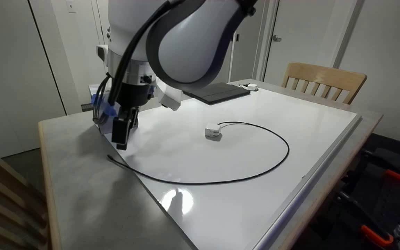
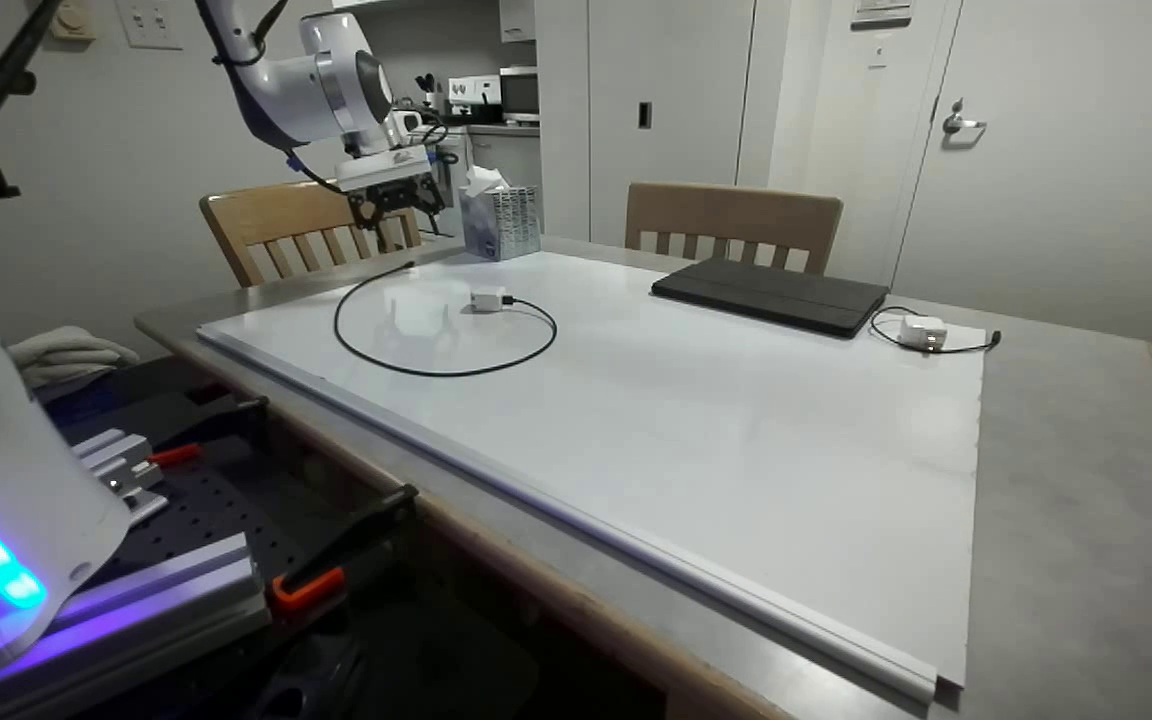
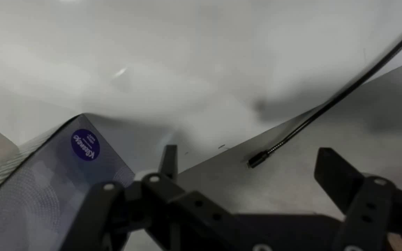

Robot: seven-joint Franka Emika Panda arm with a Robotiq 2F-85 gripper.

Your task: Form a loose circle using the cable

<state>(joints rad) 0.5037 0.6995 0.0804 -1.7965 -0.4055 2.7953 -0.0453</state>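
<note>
Biggest thing here is the gray counter (image 2: 1066, 480), with a white board (image 2: 716, 430) lying flat over a good chunk of it. The robot arm (image 2: 306, 100) reaches in over that, and wooden chairs (image 2: 733, 210) stand around the outside. There's a flat dark laptop (image 2: 766, 295) at the board's edge, well apart from the arm's end. What's kinda crowding the arm is an upright tissue box (image 2: 503, 222), right near the gripper (image 3: 247, 152); in the wrist view it fills the lower left and the gripper blocks part of it. A white tissue (image 2: 484, 182) pokes out the top. Gripper hangs above the counter, unclenched, fingers spread wide. The cable (image 3: 333, 101) makes one big loose curve across the board with a gap between its ends. One end of it runs into a white charger block (image 1: 213, 130) on the board. Another white block (image 2: 923, 333), with its own black cord (image 2: 994, 341), sits near the laptop. Smallest bit is the cable's dark plug (image 3: 258, 159), on bare counter just past the board's edge; the wrist view shows it between the fingers but down below them.
</note>
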